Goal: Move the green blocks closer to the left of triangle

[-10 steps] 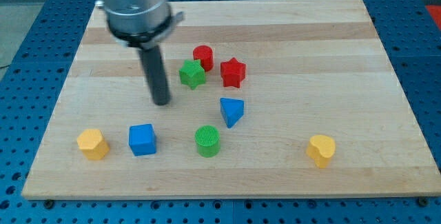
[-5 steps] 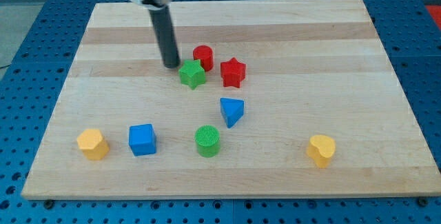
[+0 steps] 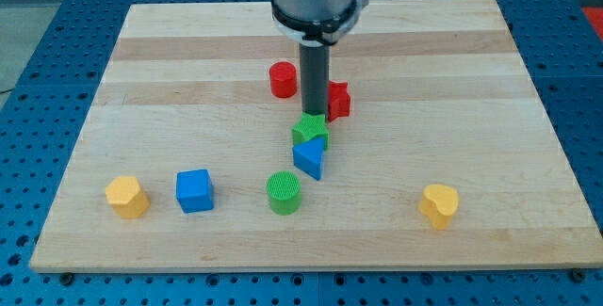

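Your rod's my tip [image 3: 314, 115] is planted right at the top edge of the green star block [image 3: 310, 131], basically touching it from the view's top. There's no jaw to open or close here, it's just a bare rod pushing.

Going left to right along the board: a yellow block [image 3: 126, 196] sits near the bottom left, then a blue cube [image 3: 194, 190] just to its right. Next is the green cylinder [image 3: 284, 193], sitting below and slightly left of the blue triangle [image 3: 309, 159]. The red cylinder [image 3: 282, 79] is up above, left of the rod. The green star is pressed right against the triangle's top. A red star [image 3: 337, 101] peeks out from behind the rod on the right, and a yellow heart [image 3: 439, 203] sits far off at bottom right.

So you're maybe halfway, I'd say. Both greens are near the triangle, but the star is above it, not left, and the cylinder is more below than beside. Both probably need nudging round to the left side.
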Tool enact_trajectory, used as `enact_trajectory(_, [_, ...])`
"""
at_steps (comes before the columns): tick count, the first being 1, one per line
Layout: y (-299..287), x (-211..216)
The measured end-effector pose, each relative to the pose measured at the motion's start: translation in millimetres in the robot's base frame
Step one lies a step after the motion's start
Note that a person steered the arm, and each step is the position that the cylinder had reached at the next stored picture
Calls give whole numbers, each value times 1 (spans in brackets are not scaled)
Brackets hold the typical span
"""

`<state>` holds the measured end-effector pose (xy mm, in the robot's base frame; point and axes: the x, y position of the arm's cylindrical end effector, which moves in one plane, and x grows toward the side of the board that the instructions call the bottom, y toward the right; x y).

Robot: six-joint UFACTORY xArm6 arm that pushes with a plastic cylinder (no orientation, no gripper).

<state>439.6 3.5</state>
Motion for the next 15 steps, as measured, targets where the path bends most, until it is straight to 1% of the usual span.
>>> enact_trajectory(1, [-17,8])
enact_trajectory(2, [-16,9])
enact_trajectory(3, [5,25])
enact_trajectory(4, [-13,30])
enact_trajectory(5, [-53,30])
enact_trajectory(6, [-70,34])
enact_trajectory(7, [-57,28])
enact_trajectory(8, [-30,22])
enact_trajectory(9, [-30,33])
enact_trajectory(11, [-55,49])
enact_trajectory(13, [-93,77])
enact_trajectory(14, [-94,69])
enact_trajectory(15, [-87,51])
